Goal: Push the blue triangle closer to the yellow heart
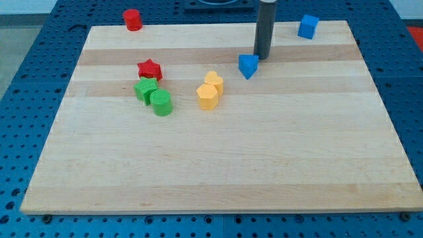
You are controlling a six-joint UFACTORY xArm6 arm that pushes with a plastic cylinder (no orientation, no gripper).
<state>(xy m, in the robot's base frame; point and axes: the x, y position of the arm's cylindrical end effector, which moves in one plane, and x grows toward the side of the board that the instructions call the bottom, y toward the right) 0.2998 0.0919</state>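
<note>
Blue triangle point(248, 65) points toward the view's bottom; my tip point(262, 57) just beside it.

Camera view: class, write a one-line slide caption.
My tip sits just upper-right of the blue triangle, with the yellow heart to its left.

A pale wooden board point(218, 165) filled most of the view. It was made of glued lengthwise strips, with the grain running from the view's left to the view's right. It lay flat on a blue perforated bench top point(26, 79) with a regular grid of small holes. The blue surface showed on all four sides of the board. A dark fixture point(218, 5) sat at the view's top edge, details unclear. Lighting was even and bright; shadows were soft and short.
</note>
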